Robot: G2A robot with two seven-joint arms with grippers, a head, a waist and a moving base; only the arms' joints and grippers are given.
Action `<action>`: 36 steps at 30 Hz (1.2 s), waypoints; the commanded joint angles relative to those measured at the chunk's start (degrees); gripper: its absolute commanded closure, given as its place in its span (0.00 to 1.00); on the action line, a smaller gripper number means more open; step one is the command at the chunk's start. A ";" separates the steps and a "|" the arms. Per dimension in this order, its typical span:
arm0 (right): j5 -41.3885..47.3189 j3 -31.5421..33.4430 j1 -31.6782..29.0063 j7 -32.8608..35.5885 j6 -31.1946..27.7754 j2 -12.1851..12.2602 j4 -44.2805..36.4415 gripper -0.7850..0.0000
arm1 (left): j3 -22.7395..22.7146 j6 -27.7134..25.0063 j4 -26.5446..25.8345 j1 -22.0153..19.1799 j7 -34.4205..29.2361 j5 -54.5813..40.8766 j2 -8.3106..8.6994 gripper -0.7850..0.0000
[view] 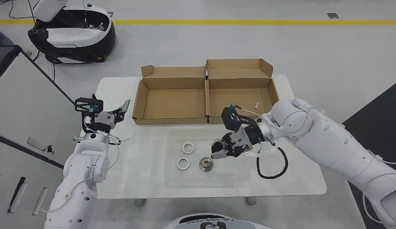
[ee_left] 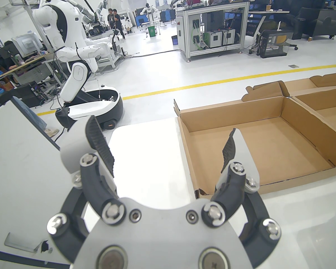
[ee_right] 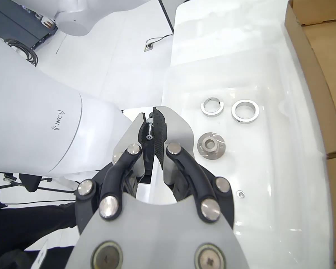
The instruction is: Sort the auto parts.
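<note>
Between the pinched fingers of the right gripper [ee_right: 150, 120], over the middle of the bench [view: 297, 173], sits a small threaded bolt [ee_right: 149, 130]. A flanged hub [ee_right: 210, 145] lies just beside it, two rings [ee_right: 245, 111] farther on, then bare bench up to two adjoining cardboard boxes [view: 170, 102]. The left gripper [ee_left: 162, 125] hovers at the bench's left edge, fingers wide.

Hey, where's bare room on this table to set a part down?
Free: the table strip between the left gripper and the rings, and the left box floor. Crowded: around the rings, flanged hub and the right gripper shut on a bolt.
</note>
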 commanded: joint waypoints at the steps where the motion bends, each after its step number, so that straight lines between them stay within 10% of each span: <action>1: 0.86 0.31 -0.01 -0.96 -0.93 0.92 0.08 1.00 | 0.00 0.00 0.00 0.00 0.00 0.00 0.00 0.00; 13: 6.25 -8.99 9.16 -8.68 -8.66 4.55 0.68 1.00 | 0.00 0.00 0.00 0.00 0.00 0.00 0.00 0.00; 24: 16.37 -19.88 22.92 -8.68 -8.66 1.83 1.82 1.00 | 0.00 0.00 0.00 0.00 0.00 0.00 0.00 0.00; 36: 23.07 -20.23 24.83 -8.68 -8.66 1.07 0.94 1.00 | 0.00 0.00 0.00 0.00 0.00 0.00 0.00 0.00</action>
